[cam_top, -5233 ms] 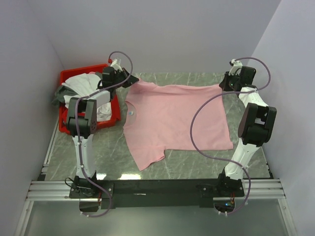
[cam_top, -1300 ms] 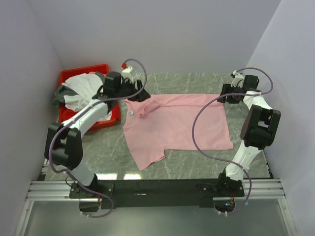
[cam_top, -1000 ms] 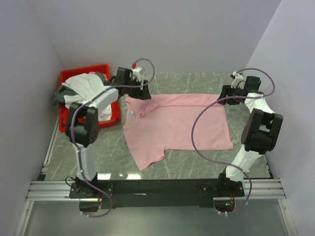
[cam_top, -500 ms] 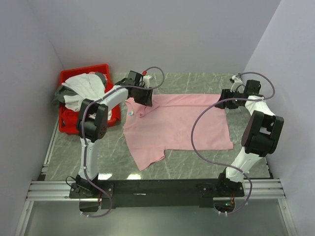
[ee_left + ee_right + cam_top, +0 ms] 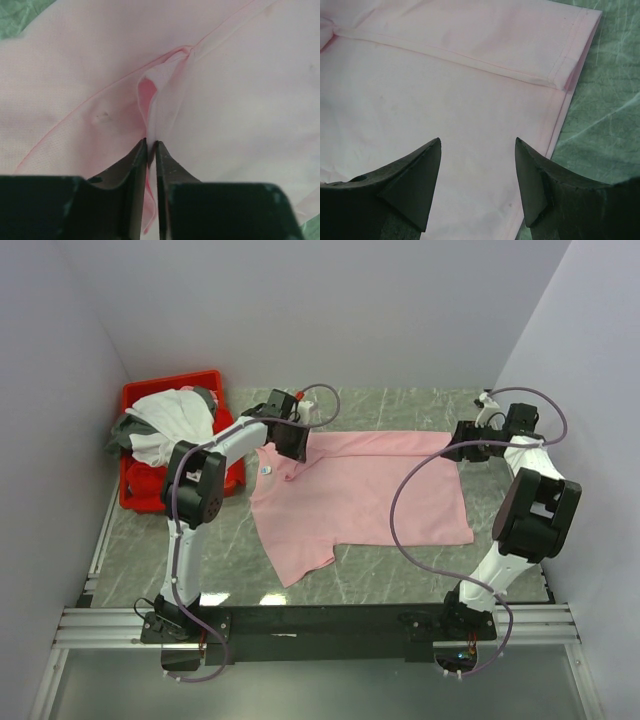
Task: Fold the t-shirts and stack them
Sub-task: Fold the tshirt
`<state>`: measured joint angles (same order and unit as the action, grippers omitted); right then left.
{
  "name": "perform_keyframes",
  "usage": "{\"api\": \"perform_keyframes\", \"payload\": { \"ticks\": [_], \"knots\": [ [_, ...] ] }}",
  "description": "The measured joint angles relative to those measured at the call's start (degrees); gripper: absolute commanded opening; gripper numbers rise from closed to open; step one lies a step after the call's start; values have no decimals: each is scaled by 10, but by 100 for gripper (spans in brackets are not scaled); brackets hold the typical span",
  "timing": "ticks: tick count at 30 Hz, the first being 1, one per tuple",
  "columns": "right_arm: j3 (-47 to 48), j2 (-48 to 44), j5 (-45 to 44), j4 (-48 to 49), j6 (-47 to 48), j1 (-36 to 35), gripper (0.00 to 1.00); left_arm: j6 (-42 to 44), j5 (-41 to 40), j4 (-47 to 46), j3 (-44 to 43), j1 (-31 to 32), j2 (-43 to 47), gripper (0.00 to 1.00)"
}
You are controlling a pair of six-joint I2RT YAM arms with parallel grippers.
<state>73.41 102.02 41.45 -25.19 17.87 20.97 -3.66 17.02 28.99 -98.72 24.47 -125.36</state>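
Note:
A light pink t-shirt (image 5: 365,490) lies spread on the marble table, its far part folded over toward me, a small blue neck label (image 5: 266,469) at its left. My left gripper (image 5: 297,447) sits on the shirt's far left corner, shut on a pinched ridge of pink cloth (image 5: 150,107). My right gripper (image 5: 458,453) hovers open over the far right corner, where the folded hem (image 5: 560,80) shows; nothing is between its fingers (image 5: 532,185). Other t-shirts, white and grey (image 5: 165,425), are heaped in the bin.
A red plastic bin (image 5: 135,490) stands at the far left beside the wall. Bare marble table (image 5: 500,565) shows along the shirt's near and right sides. Purple walls close in on both sides and behind.
My left gripper moved toward me from the shirt's far edge and closed on a fold of pink cloth. My right gripper moved toward me and opened.

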Motion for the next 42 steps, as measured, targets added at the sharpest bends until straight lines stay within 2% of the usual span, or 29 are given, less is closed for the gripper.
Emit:
{"api": "perform_keyframes", "payload": {
  "ticks": [4,7,9,15,22,23,27,29,34,37,42],
  "knots": [
    [-5,-11,9,-2,0,5,68,1,19,0,2,6,0,12],
    [-6,-16,16,-3,0,12,68,3,46,1,9,15,0,22],
    [-6,-19,18,-6,0,17,68,8,64,5,17,22,0,35],
    [-9,-25,18,-14,5,24,68,14,106,11,48,38,14,47],
    [-27,-37,18,-26,22,25,68,1,150,-19,138,37,146,53],
    [-27,-37,18,-28,24,25,68,-7,144,-35,153,34,171,57],
    [-27,-37,18,-31,28,26,68,-53,85,-87,172,24,225,56],
    [-28,-37,20,-31,28,25,68,-71,64,-87,143,15,207,57],
    [-38,-42,24,-34,28,26,68,-105,42,-94,73,0,99,57],
    [-45,-46,26,-34,28,26,69,-117,39,-85,56,0,43,56],
    [-49,-47,28,-36,28,26,69,-127,37,-68,43,3,0,56]
  ]
}}
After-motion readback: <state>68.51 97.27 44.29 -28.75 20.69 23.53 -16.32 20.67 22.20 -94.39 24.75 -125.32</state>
